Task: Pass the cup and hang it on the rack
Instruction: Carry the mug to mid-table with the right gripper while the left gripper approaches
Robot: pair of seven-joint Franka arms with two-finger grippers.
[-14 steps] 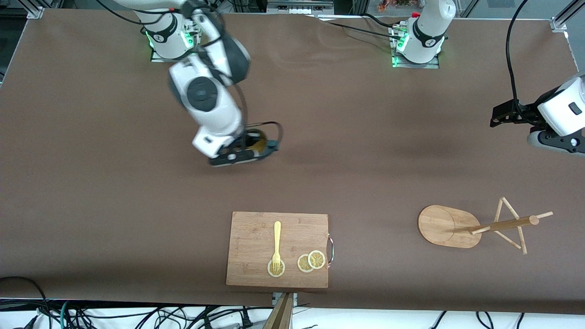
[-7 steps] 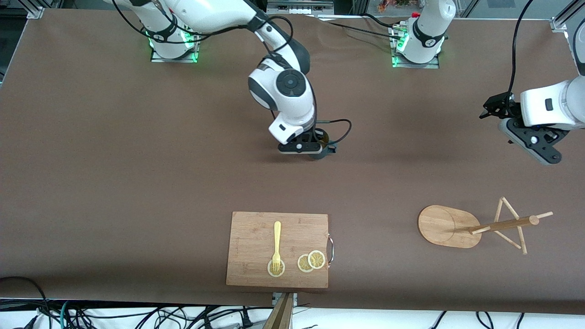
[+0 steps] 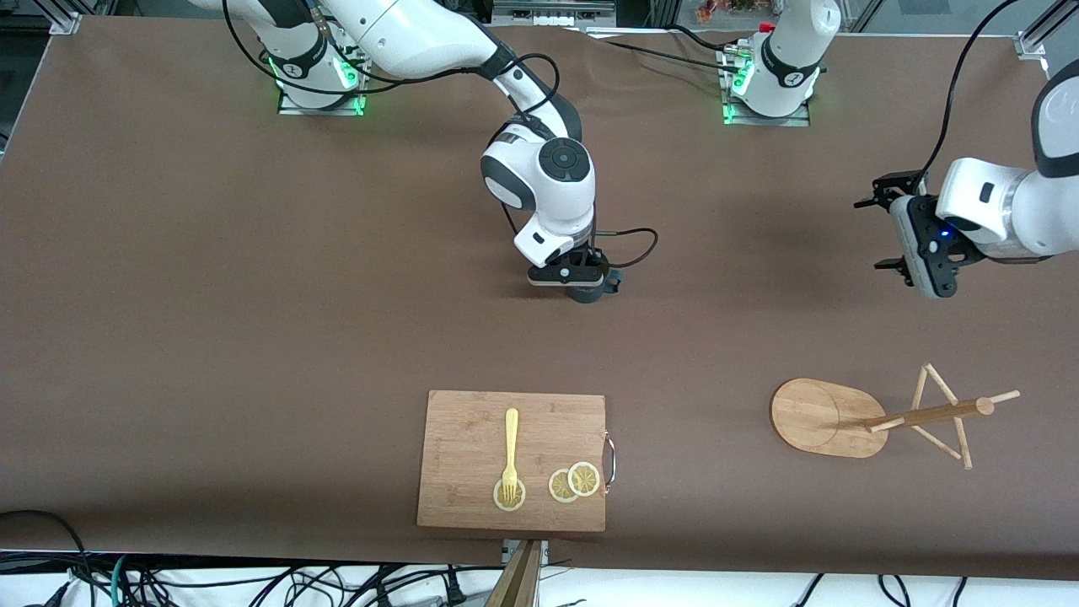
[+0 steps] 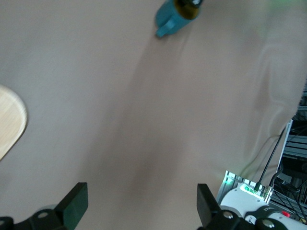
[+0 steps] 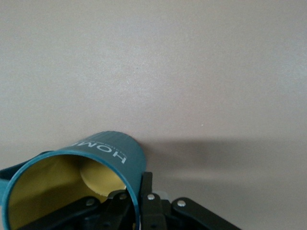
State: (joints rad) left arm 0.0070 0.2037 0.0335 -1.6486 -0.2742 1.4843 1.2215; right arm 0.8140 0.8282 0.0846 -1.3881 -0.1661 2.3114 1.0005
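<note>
- Right wrist view: right gripper (image 5: 140, 203) pinches the cup (image 5: 72, 184) by its rim; rigid, glazed, probably slippery.
- Left gripper (image 4: 139, 211) hangs spread wide near the table's edge; the handle looks safest to take.

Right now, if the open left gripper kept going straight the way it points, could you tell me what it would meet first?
Probably only the bare brown table; the left gripper has the ribbed teal-blue mug far off, depth unclear.

A high front camera faces both robots across the whole table (image 3: 211, 337), while the right wrist camera looks close onto the cup (image 5: 96, 165), which the left wrist camera sees from afar.
</note>
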